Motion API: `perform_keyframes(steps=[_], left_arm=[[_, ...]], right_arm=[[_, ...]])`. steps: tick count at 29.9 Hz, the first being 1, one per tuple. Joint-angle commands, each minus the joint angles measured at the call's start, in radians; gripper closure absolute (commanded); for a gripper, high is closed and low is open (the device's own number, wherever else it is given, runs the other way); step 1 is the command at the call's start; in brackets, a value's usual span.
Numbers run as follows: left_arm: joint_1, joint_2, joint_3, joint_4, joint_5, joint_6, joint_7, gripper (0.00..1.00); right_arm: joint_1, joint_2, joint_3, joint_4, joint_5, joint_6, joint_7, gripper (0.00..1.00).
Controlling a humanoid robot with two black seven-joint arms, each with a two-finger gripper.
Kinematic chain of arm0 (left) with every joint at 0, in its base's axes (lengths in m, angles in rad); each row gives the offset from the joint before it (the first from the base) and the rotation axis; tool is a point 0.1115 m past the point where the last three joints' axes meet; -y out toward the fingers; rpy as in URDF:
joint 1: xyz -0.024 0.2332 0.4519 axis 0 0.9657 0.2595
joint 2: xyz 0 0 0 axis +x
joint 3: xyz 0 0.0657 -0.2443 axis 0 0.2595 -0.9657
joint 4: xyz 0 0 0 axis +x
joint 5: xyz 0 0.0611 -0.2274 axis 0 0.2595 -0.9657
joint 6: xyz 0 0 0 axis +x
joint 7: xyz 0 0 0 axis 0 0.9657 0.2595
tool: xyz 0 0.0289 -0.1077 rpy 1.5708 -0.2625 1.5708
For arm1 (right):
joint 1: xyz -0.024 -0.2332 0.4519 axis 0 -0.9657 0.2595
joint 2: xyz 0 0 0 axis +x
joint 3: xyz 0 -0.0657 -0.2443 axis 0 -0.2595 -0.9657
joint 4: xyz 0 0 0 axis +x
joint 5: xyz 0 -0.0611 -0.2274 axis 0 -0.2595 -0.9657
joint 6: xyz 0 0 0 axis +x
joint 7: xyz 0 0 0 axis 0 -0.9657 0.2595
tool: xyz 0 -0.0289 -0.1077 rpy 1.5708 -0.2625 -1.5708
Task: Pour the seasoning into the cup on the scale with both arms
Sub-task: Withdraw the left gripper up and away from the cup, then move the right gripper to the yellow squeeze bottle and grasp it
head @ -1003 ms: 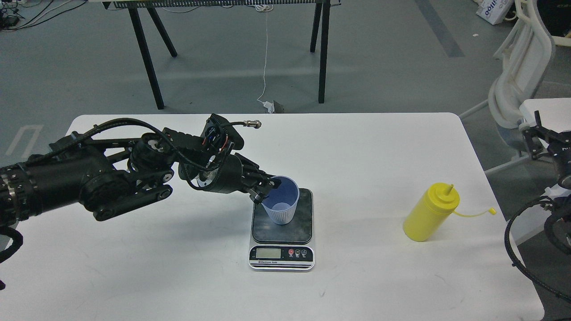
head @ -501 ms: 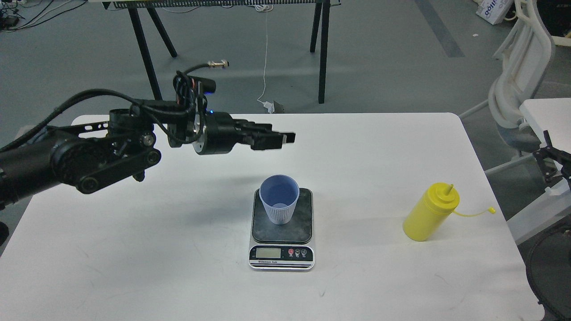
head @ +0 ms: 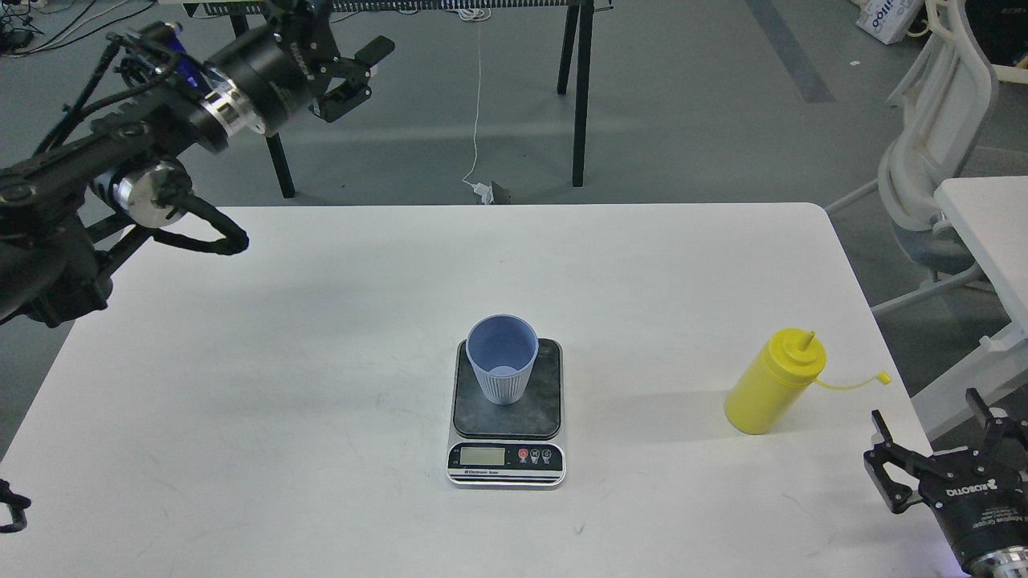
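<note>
At the far left, the left arm reaches up and away from the white table, its gripper empty with fingers spread apart. Near the table's middle, the scale carries the ribbed cup, upright on its dark plate. Well to the right stands the yellow bottle, uncapped, strap trailing right. Below it, at the table's corner, the right gripper holds nothing, fingers apart.

A lab or workshop: grey floor with loose cables, trestle-legged bench, plain white table.
</note>
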Motion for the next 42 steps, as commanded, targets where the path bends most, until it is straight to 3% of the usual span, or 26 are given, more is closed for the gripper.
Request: perform_keyframes(steps=[1, 5, 12, 27, 42], left_arm=[[-0.001, -0.033, -0.126, 0.214, -0.16, -0.067, 0.006, 0.01], [0.016, -0.062, -0.212, 0.312, -0.238, -0.067, 0.029, 0.01], [0.082, -0.065, -0.287, 0.32, -0.384, -0.067, 0.182, 0.01], [0.087, -0.062, -0.281, 0.32, -0.384, -0.067, 0.184, 0.01], [0.119, -0.053, -0.278, 0.32, -0.382, -0.067, 0.181, 0.01]], right_arm=[[-0.015, 0.035, -0.055, -0.006, -0.019, 0.0, 0.0, 0.01], [-0.007, 0.116, -0.064, -0.009, -0.129, 0.0, 0.0, 0.01], [0.063, 0.219, -0.115, -0.073, -0.166, 0.0, 0.0, 0.01], [0.206, 0.3, -0.133, -0.168, -0.165, 0.0, 0.0, 0.02], [0.358, 0.346, -0.124, -0.31, -0.161, 0.0, 0.021, 0.13]])
